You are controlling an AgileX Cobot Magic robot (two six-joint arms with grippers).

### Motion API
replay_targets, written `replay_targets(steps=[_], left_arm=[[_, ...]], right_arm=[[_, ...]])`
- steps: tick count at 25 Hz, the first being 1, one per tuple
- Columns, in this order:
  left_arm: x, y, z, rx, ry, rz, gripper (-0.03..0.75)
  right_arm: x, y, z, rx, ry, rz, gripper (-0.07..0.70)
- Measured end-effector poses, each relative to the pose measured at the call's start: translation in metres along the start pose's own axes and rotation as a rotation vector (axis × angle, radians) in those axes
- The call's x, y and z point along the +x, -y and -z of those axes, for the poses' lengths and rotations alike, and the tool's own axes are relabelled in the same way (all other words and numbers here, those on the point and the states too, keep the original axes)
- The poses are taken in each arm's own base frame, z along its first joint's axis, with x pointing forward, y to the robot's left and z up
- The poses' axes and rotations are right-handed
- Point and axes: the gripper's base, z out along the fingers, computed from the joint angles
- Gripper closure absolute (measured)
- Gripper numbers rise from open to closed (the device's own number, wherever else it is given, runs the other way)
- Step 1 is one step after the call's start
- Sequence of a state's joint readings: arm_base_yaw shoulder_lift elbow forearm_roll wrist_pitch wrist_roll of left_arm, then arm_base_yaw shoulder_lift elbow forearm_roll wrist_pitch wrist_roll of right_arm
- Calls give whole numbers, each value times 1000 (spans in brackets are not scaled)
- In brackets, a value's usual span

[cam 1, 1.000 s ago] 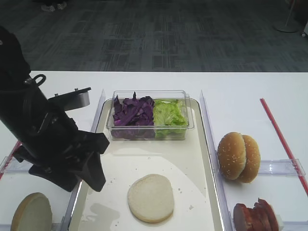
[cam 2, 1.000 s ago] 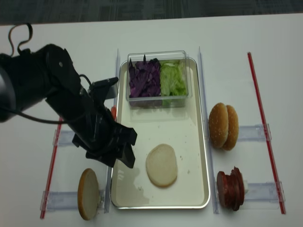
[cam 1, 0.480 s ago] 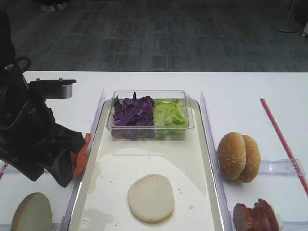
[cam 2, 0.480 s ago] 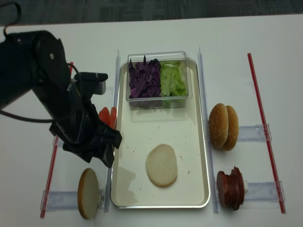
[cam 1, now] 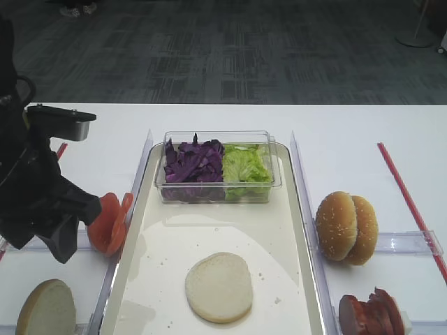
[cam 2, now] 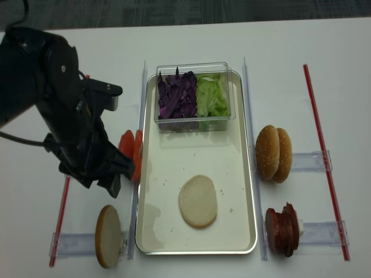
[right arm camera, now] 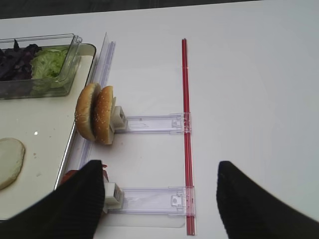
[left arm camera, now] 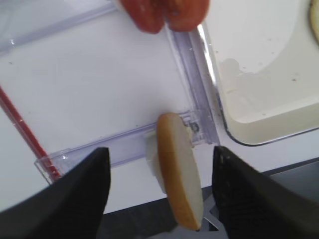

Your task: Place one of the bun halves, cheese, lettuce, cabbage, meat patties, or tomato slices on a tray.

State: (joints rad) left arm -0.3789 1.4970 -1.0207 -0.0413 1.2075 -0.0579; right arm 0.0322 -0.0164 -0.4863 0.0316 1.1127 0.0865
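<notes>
Bun half: you see it lying flat on the tray, well right of your left end effector.
Left end effector: fingers apart, empty, over the surface beside the tomato slices.
Right end effector: fingers apart, empty, away from the meat patties.

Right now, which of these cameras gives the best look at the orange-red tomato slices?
The exterior high view: the tomato slices stand on edge, mostly unobstructed, just outside the tray. The other high view shows them partly behind the left arm. The left wrist camera catches only their lower edges; the right wrist view misses them.
</notes>
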Motion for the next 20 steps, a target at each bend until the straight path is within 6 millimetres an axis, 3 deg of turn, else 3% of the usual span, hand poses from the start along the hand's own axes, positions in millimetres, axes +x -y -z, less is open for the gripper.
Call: replay_targets(steps=[11, 20], left_arm=[[-1, -22, 1, -49, 6, 75, 293], [19, -57, 31, -52, 117, 178, 293]], right_arm=[[0, 0, 0, 0, 0, 0, 127], [0, 0, 0, 0, 0, 0, 127]])
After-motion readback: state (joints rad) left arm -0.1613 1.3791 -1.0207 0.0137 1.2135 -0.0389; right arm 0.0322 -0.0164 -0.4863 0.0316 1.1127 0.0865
